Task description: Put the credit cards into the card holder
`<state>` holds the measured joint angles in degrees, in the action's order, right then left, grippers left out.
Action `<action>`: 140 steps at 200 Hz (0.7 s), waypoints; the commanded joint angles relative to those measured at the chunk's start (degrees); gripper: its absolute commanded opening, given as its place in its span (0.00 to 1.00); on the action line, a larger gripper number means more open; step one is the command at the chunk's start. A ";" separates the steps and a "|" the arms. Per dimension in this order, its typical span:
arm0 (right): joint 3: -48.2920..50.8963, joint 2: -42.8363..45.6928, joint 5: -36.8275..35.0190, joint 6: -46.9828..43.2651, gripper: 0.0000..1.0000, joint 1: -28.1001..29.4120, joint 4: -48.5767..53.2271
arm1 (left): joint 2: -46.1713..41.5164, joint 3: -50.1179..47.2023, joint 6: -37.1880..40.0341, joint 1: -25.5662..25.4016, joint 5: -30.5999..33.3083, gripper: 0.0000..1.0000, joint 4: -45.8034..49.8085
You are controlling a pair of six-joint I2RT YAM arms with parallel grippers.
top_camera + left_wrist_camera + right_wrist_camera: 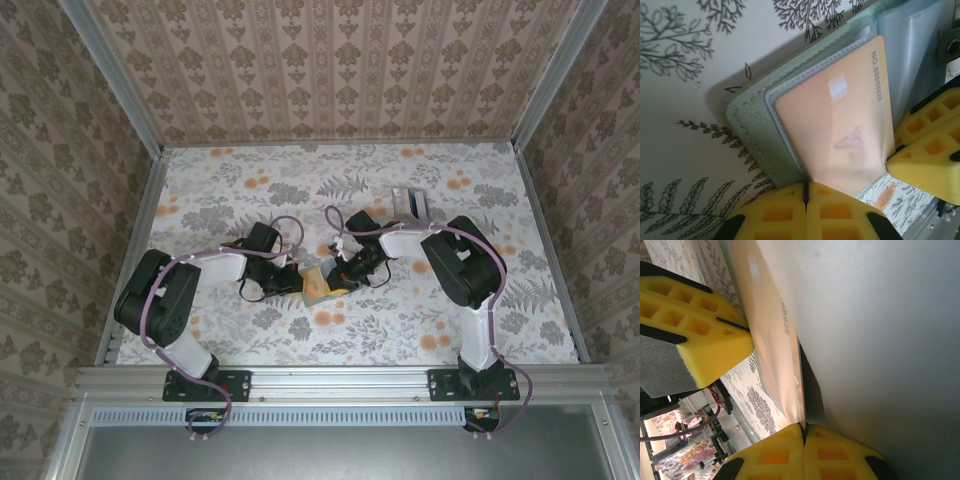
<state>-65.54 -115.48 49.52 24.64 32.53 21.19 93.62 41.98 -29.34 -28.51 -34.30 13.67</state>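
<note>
I read left gripper [805, 190] clamped on holder [752, 127] edge to steady it; right gripper [803, 430] pinches card [840, 125] part-seated in holder, presumably to push deeper; spare cards [408, 202] beyond holder.

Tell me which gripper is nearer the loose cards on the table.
Right. The right gripper is in front and left of the cards; the left gripper lies farther left, past the holder.

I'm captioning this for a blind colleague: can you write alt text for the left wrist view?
A peach card sits partly inside an open grey-green card holder, above a leaf-patterned table. The left claw pinches the holder's near edge, and the right claw grips the card's corner from the right.
</note>
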 commanded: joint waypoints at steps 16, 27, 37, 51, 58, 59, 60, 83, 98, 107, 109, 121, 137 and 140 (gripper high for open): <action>-0.24 0.41 -1.30 0.95 0.12 1.34 0.59 | 0.61 -1.81 -0.74 0.31 3.84 0.00 1.66; 0.33 2.04 -2.83 0.77 0.15 1.06 0.58 | 0.32 -1.86 -0.49 0.38 3.88 0.00 2.12; 0.77 3.53 -3.57 0.69 0.20 0.70 0.57 | -0.08 -1.81 -0.29 0.33 3.94 0.00 2.47; 1.13 5.61 -4.39 0.50 0.25 0.21 1.05 | -0.71 -1.96 -0.11 0.36 4.02 0.00 2.76; 1.06 6.27 -4.92 0.32 0.27 0.09 1.49 | -0.92 -2.11 -0.10 0.36 4.06 0.00 2.83; 1.10 6.42 -5.06 0.19 0.27 0.08 1.68 | -1.00 -2.14 -0.10 0.37 4.06 0.00 2.84; 1.10 6.42 -5.06 0.19 0.27 0.08 1.68 | -1.04 -2.15 -0.10 0.38 4.07 0.00 2.80; 0.72 8.06 -7.84 -0.70 0.31 -0.06 3.07 | -1.20 -2.52 0.07 0.34 3.99 0.00 2.76; 1.99 10.49 -12.17 0.47 0.36 -0.01 1.10 | -1.24 -2.68 0.16 0.39 3.88 0.00 2.70; 2.09 11.36 -13.87 0.58 0.38 -0.04 0.79 | -1.33 -2.77 0.13 0.38 3.72 0.00 2.60; 2.04 11.45 -14.08 0.51 0.39 0.05 0.78 | -1.36 -2.82 0.16 0.34 3.65 0.00 2.59; 1.36 11.14 -14.78 0.30 0.40 0.15 1.46 | -1.81 -3.17 0.07 0.35 3.72 0.00 2.23; 0.43 9.94 -14.51 0.14 0.40 0.31 1.95 | -2.11 -3.47 0.08 0.43 3.69 0.00 2.11; 0.35 9.84 -14.53 0.17 0.40 0.38 1.77 | -2.15 -3.48 0.12 0.46 3.64 0.00 2.10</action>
<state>-64.25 -105.58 37.98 25.30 32.77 21.87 92.09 40.47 -29.58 -28.42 -33.58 12.82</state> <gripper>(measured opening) 0.403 0.045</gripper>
